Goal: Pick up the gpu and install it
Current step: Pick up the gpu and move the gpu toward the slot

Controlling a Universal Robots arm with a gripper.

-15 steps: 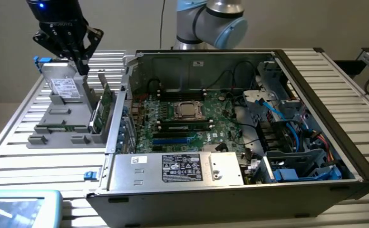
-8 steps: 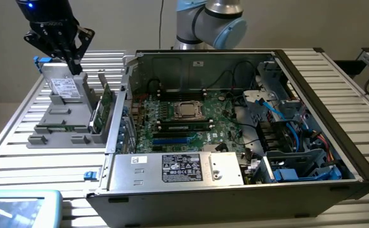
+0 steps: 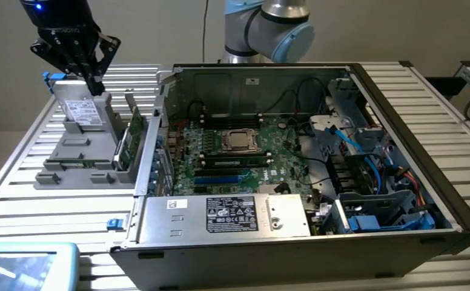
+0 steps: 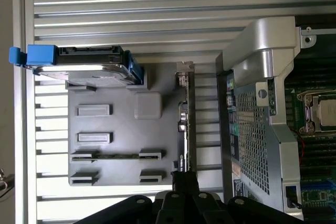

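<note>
The gpu [image 3: 128, 138] stands on its edge in a grey holder [image 3: 82, 163] at the exterior view's left, just outside the open computer case [image 3: 429, 182]. In the wrist view the gpu [image 4: 185, 119] shows edge-on as a thin strip with its silver bracket at the far end. My black gripper [image 3: 97, 90] hangs above the holder, over the drive and a little away from the gpu. Its fingers are shut with nothing between them. In the wrist view my gripper [image 4: 185, 182] lines up with the near end of the card.
The holder also carries a grey drive with blue brackets [image 4: 84, 64] and a memory stick [image 4: 115, 156]. Inside the case lie the green motherboard [image 3: 227, 157], its blue slot [image 3: 218, 180], a labelled power supply [image 3: 227, 215] and cables [image 3: 364, 157]. A screen [image 3: 17, 267] sits at the front left corner.
</note>
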